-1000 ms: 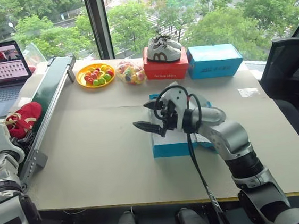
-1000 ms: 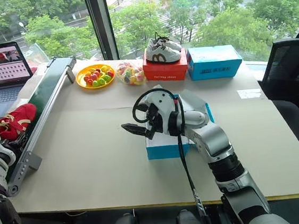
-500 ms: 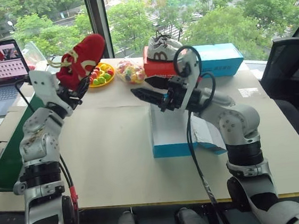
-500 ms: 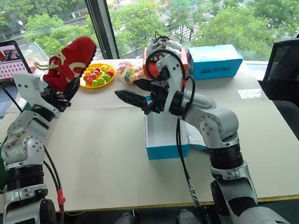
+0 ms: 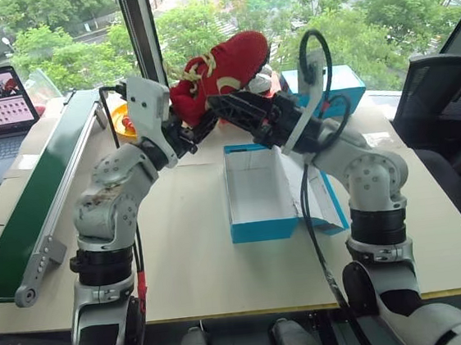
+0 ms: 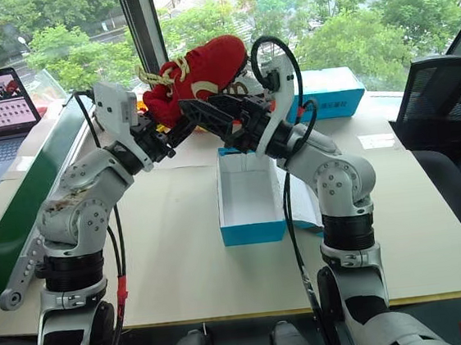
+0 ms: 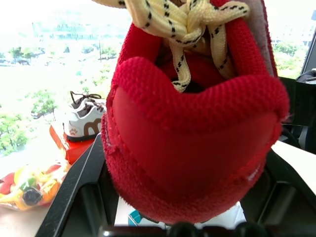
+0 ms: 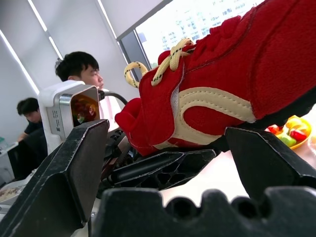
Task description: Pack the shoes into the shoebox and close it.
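The left gripper [image 5: 197, 131], clamped on 1 red shoe [image 5: 220, 70], holds it above the shoebox's [image 5: 260, 219] far end, beside the spread right gripper [image 5: 236, 110].

Worktop [image 5: 181, 252], beige surface. Open blue shoebox [image 5: 259, 194] lies at centre, white inside, lid folded down toward 3 o'clock. Green conveyor [image 5: 37, 217] runs along the 9 o'clock edge. Second blue box [image 5: 338, 83] sits at 1 o'clock.
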Robot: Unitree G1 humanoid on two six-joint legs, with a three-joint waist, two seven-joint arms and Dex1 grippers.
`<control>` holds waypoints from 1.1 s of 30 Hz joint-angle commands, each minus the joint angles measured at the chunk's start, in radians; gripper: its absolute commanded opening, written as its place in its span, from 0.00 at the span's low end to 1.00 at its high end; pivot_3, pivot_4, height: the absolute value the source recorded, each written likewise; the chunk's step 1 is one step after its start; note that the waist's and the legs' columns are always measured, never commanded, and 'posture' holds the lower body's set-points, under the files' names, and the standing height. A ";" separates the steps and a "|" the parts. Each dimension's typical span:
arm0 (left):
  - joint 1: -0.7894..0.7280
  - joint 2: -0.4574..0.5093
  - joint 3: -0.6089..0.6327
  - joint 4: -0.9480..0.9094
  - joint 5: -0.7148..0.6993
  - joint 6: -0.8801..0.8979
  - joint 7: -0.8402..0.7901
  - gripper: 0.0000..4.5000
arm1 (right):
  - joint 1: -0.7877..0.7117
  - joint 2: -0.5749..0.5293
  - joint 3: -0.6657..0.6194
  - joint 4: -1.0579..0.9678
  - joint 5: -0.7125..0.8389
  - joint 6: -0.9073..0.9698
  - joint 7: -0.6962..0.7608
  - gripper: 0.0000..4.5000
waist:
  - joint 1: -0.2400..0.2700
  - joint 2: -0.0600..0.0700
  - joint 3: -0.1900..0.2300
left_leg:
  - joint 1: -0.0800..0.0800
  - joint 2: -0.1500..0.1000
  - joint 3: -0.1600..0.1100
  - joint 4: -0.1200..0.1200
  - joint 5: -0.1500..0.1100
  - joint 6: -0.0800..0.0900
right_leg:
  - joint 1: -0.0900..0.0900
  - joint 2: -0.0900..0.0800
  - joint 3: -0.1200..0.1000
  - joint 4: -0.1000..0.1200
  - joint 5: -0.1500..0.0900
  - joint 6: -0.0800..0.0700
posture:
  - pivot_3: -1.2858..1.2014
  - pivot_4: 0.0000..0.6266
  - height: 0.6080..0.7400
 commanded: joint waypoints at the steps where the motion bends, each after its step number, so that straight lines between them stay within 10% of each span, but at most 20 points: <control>1: -0.004 0.024 -0.015 -0.079 -0.027 -0.026 -0.074 0.58 | -0.012 -0.066 -0.117 0.022 0.038 -0.007 -0.062 1.00 | 0.002 0.000 0.000 | 0.000 0.000 0.000 0.000 0.000 0.000 | 0.000 0.000 0.000 0.000 0.000 0.000 | 0.52 0.24 1.00; 21: 0.057 -0.016 -0.031 -0.199 -0.073 0.039 -0.036 0.58 | -0.055 -0.129 -0.127 0.095 0.131 0.044 -0.079 1.00 | -0.001 0.001 0.000 | 0.000 0.000 -0.001 0.000 0.000 0.000 | 0.001 0.000 0.000 -0.001 0.000 0.000 | 0.52 0.24 1.00; 31: 0.053 -0.002 -0.006 -0.186 -0.063 0.054 -0.020 0.58 | -0.064 -0.124 -0.143 0.082 0.181 0.053 -0.089 0.30 | 0.000 0.001 0.001 | 0.000 0.000 -0.001 0.000 0.000 0.000 | 0.000 0.000 -0.001 -0.001 0.000 0.000 | 0.52 0.24 1.00; 33: 0.062 0.009 0.004 -0.173 -0.058 0.042 -0.026 0.79 | -0.072 -0.131 -0.139 0.080 0.182 0.055 -0.093 0.18 | 0.000 0.001 0.001 | 0.000 0.000 -0.001 0.000 0.000 0.000 | 0.000 0.000 -0.001 -0.001 0.000 0.000 | 0.52 0.24 1.00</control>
